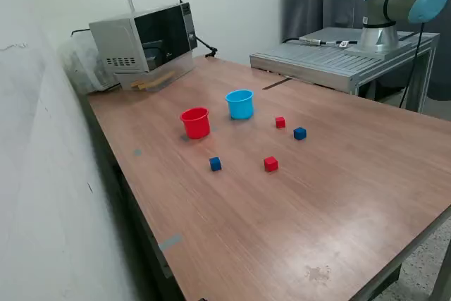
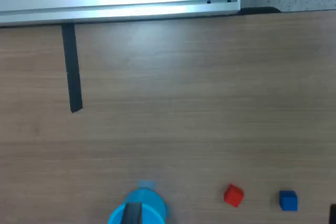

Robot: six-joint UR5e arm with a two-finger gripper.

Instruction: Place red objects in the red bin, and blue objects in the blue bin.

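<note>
Closest on the wooden table (image 1: 338, 202) is a broad bare stretch of board running to its front edge. Beyond it sit a blue cube (image 1: 215, 164) and a red cube (image 1: 270, 164), well apart. Further back come a second blue cube (image 1: 299, 133) and a second red cube (image 1: 280, 123), near each other. Behind those stand the red cup (image 1: 195, 123) and light blue cup (image 1: 239, 103), upright, side by side. A microwave (image 1: 144, 39) occupies the far corner by the wall. The arm (image 1: 405, 1) stands on a metal platform (image 1: 331, 54) past the table's far edge; its gripper is open.
</note>
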